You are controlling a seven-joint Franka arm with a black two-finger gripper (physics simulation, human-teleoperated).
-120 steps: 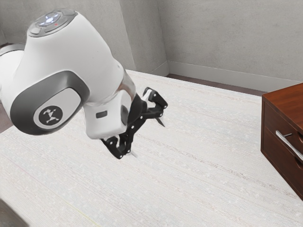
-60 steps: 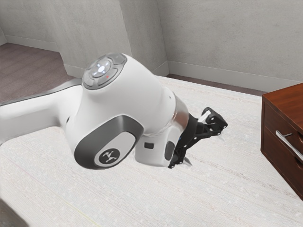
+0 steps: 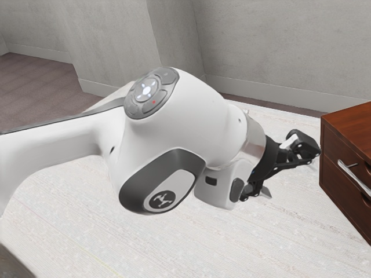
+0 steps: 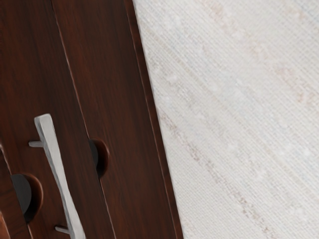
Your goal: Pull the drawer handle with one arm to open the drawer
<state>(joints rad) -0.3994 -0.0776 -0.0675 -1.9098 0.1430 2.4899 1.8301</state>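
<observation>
Behind the claw: found the white arm [image 3: 174, 145] stretched far out over the pale table [image 3: 174, 255], well beyond its reach of a second ago. Logged steady advance across both earlier pictures, wrist now turned to face the cabinet.

At the claw [image 3: 288, 171]: found wide, fingers well apart, nothing between them, nothing held. Same spread as before; no closing begun. Noted the upper fingertip [image 3: 307, 147] near the cabinet's edge, not touching.

Just ahead of the claw: found the dark wooden cabinet [image 3: 351, 119], its drawer front [image 3: 330, 145] flush and shut, unmoved throughout. Found the silver bar handle [image 3: 353, 175] beyond the fingertips and slightly below the upper one, apart from both. In the wrist view, found the same handle [image 4: 56, 174] off to one side of the hand's line, standing proud of the drawer front [image 4: 30, 74], with bare table [image 4: 239, 124] on the other side.

Judged: approach nearly complete, grasp not yet made, no pull applied, task hardly begun. Judged next need: a short further reach and a sideways correction to bring the bar between the fingers before closing. Flagged risks: clipping the cabinet edge with the upper finger, or closing beside the bar rather than around it.
</observation>
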